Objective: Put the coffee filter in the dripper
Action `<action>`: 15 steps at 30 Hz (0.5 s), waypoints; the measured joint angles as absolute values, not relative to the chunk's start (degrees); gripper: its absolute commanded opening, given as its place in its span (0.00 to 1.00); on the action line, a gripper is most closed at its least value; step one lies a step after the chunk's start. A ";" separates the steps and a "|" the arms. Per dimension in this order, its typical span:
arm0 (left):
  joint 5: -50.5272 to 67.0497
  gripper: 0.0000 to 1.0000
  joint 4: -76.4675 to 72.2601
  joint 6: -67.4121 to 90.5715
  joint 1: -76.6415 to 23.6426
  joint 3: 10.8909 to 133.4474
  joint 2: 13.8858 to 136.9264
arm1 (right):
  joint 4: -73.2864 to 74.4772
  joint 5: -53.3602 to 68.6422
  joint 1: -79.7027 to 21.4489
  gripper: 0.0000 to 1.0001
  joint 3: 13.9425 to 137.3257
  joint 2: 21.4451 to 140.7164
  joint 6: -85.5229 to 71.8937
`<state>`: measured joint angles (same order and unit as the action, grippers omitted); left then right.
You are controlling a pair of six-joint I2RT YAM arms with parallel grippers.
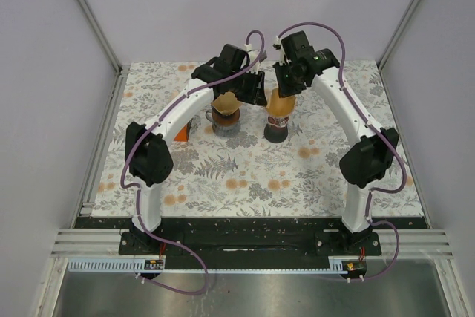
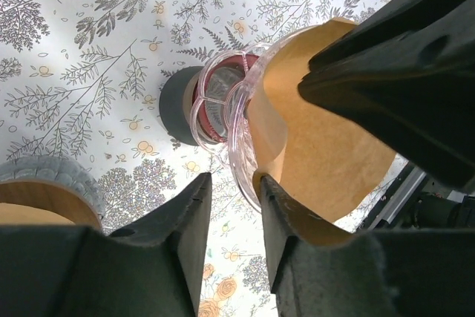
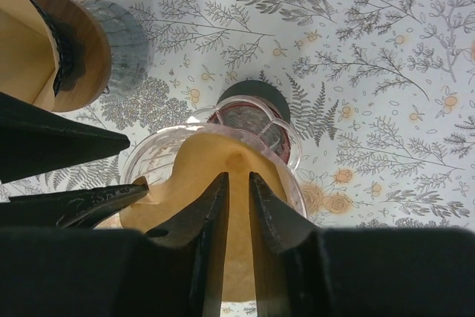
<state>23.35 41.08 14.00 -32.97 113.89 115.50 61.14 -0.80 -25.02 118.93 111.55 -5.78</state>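
The right end effector is showing only a thin gap, with the brown coffee filter behind it, so it seems not to be pinching the paper. The filter is sitting inside the clear dripper, with some paper sticking out past the rim. To do this bit well, I think it is needing a soft push straight down so the cone is hugging the walls, then a gentle backing away. The left end effector is standing partly open around the dripper's rim, not clearly squeezing. The dripper is resting on a jug; I cannot tell what is in it. A grey cup on the worktop is holding more brown filters.
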 measured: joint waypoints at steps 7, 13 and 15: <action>23.09 0.48 41.30 13.43 -33.08 114.30 115.48 | 61.10 0.14 -24.21 0.25 118.93 109.62 -5.78; 21.87 0.60 42.59 12.47 -33.08 114.43 114.30 | 61.08 0.95 -24.05 0.25 118.93 109.58 -5.78; 21.47 0.64 43.27 12.01 -33.08 114.83 113.78 | 61.08 1.15 -23.94 0.25 118.93 109.54 -5.80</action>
<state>21.47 43.27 12.01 -33.08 114.83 113.78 61.08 1.15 -23.94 118.93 109.54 -5.80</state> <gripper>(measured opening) 0.596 0.251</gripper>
